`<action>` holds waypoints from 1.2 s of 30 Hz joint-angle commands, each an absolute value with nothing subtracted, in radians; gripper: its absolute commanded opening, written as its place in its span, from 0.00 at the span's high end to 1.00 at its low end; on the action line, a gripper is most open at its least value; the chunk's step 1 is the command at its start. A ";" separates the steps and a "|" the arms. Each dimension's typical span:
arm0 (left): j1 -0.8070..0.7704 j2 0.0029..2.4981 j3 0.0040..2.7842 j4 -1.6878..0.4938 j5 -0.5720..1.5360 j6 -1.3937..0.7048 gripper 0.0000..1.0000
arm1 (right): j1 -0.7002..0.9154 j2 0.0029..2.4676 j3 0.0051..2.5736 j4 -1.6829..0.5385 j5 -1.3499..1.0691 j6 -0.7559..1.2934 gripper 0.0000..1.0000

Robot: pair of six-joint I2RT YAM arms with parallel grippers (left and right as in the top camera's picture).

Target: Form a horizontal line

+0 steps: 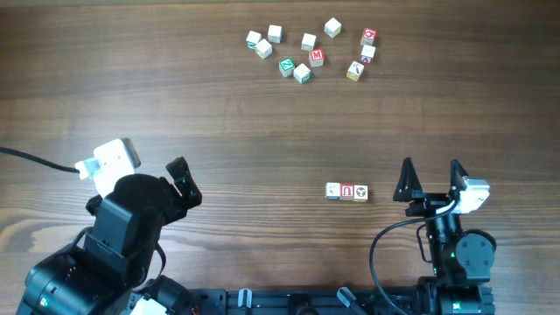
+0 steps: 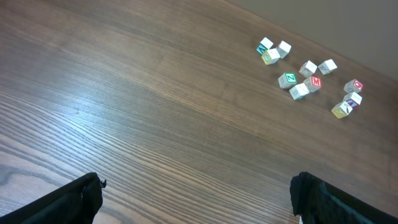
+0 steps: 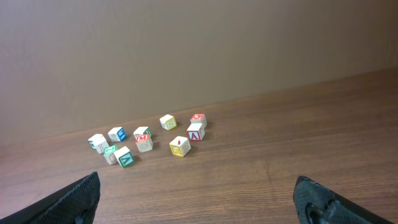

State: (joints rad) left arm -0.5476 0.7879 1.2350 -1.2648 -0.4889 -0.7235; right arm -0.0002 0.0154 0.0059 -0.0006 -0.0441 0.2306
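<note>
Three small letter blocks stand side by side in a short row (image 1: 346, 192) at the front right of the table. Several loose blocks lie in a cluster (image 1: 311, 51) at the back; the cluster also shows in the left wrist view (image 2: 308, 71) and the right wrist view (image 3: 146, 142). My left gripper (image 1: 179, 179) is open and empty at the front left. My right gripper (image 1: 430, 178) is open and empty, just right of the row. Its fingertips frame bare wood (image 3: 196, 199). The left fingers do the same (image 2: 196, 199).
The wooden table (image 1: 219, 131) stretches between the cluster and the row. A white camera mount (image 1: 114, 159) and a black cable (image 1: 35, 162) sit by the left arm. A plain wall (image 3: 186, 50) rises behind the table's far edge.
</note>
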 commanded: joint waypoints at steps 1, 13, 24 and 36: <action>-0.546 0.787 1.244 -1.262 -0.487 -0.726 0.00 | -0.005 0.004 0.005 0.002 -0.045 0.239 0.00; -0.546 0.787 1.244 -1.262 -0.487 -0.726 0.00 | -0.005 0.004 0.005 0.002 -0.045 0.239 0.00; -0.387 0.641 1.240 -1.271 -0.443 -0.727 0.00 | -0.005 0.004 0.005 0.002 -0.045 0.239 0.00; -0.115 0.116 0.777 -1.034 -0.302 -0.726 0.00 | -0.005 0.004 0.005 0.002 -0.045 0.239 0.00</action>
State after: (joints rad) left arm -0.1715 0.2279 0.9047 -1.1027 -0.3542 -0.7242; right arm -0.0002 0.0154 0.0059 -0.0006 -0.0441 0.2306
